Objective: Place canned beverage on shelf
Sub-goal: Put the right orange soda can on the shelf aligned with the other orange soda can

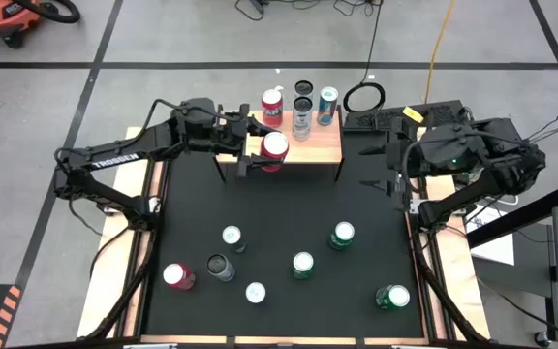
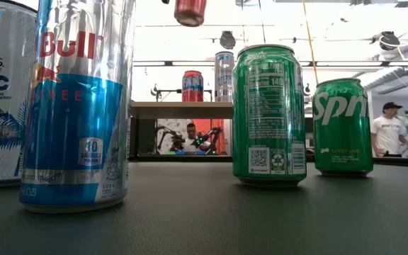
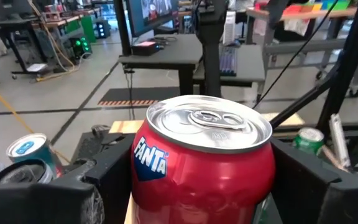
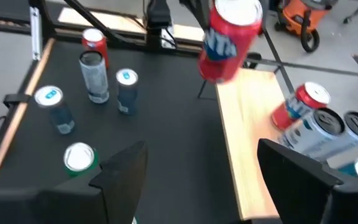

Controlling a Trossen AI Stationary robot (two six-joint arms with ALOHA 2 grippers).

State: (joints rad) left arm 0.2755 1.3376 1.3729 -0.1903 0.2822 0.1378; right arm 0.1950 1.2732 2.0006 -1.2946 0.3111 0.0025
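**Over the shelf's front edge, a Fanta can in the left tool**

Over the shelf (image 1: pixel 313 150), near the middle of its front edge, the left tool (image 1: pixel 260 147) pinches a red Fanta can (image 1: pixel 275 147). Four cans (image 1: pixel 301 109) crowd the back edge; the front right stays bare. Beside the counter's (image 1: pixel 279 208) right edge the right tool (image 1: pixel 384 167) waits, fingers spread.

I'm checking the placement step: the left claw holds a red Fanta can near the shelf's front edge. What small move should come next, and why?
Probably carry the Fanta can a bit further over the shelf, then lower it. The left claw holds it above the front edge, and four cans crowd the back, so the bare board in front looks like the free spot.
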